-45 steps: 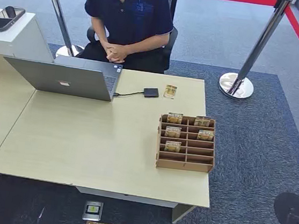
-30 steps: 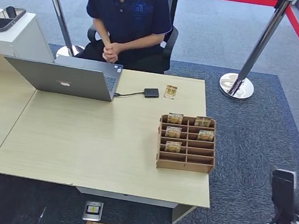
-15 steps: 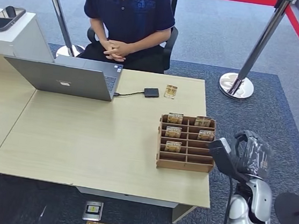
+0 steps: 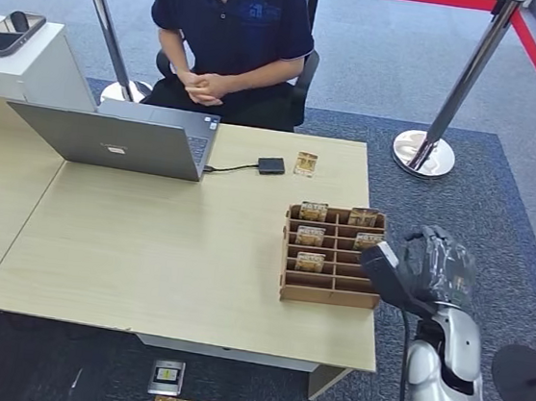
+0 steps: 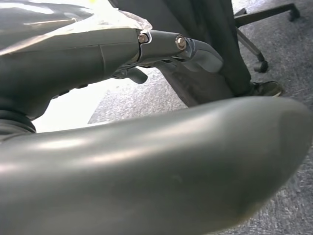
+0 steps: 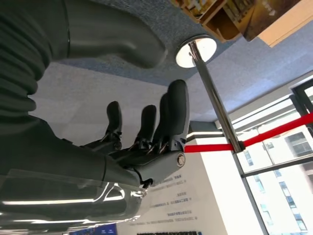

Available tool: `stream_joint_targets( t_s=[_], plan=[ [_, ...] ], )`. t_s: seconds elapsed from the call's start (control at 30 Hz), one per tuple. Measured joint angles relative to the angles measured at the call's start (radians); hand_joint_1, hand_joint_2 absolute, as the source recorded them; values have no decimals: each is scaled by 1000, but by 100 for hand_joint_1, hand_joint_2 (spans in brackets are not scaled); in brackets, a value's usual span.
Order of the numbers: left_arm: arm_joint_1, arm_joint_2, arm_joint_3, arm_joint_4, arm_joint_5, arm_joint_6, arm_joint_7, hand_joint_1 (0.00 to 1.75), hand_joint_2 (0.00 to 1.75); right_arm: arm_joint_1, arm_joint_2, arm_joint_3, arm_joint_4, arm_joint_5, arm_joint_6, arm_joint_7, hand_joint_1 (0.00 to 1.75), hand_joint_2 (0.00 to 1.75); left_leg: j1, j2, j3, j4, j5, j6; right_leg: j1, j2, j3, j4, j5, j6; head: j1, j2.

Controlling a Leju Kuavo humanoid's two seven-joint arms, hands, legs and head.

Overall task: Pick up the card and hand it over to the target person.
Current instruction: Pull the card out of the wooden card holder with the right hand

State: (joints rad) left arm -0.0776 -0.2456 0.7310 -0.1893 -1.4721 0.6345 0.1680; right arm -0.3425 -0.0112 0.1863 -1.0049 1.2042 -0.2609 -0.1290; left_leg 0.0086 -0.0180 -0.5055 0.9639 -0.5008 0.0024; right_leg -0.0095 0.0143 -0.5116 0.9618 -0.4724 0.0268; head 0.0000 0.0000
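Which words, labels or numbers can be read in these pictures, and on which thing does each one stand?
None can be read.
Cards in the wooden rack: print too small.
Card lying on the table: print too small.
Laptop lid: small mark, blurred.
Person's shirt: chest print, blurred.
White board beyond the right hand: text lines, too blurred.

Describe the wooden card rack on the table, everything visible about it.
The wooden card rack is a brown, low box of thin slats forming two columns of slots. It stands on the light table near its right edge. Five gold-toned cards sit in the upper slots; the lower ones look empty. The right hand hovers beside it.
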Motion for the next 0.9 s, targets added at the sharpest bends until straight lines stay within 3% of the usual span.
stream_joint_targets(
  t_s=[0.17, 0.53, 0.7, 0.9],
  plan=[
    [0, 2, -2, 0, 7, 2, -1, 0, 0, -45, -2, 23, 58, -2, 4, -4, 45, 175, 0, 0, 0, 0, 0, 0, 0, 0, 0, 0, 0, 0, 0, 0],
    [1, 3, -2, 0, 14, 1, -1, 0, 0, -92, 1, 57, 155, -5, -2, -8, 75, 175, 0, 0, -1, 0, 0, 0, 0, -1, 0, 0, 0, 0, 0, 0],
    [1, 2, 0, 1, 17, -2, -1, 0, 0, -87, -2, 65, 172, -3, -14, 2, 117, 175, 0, -1, -1, 0, 0, 0, 0, -1, 0, 0, 0, 0, 0, 0],
    [1, 2, 0, 1, 17, -3, -1, 0, 0, -76, -5, 70, 167, -1, -20, 8, 116, 175, 0, -2, -1, 0, 0, 0, 0, -2, 0, 0, 0, 0, 0, 0]
  ],
)
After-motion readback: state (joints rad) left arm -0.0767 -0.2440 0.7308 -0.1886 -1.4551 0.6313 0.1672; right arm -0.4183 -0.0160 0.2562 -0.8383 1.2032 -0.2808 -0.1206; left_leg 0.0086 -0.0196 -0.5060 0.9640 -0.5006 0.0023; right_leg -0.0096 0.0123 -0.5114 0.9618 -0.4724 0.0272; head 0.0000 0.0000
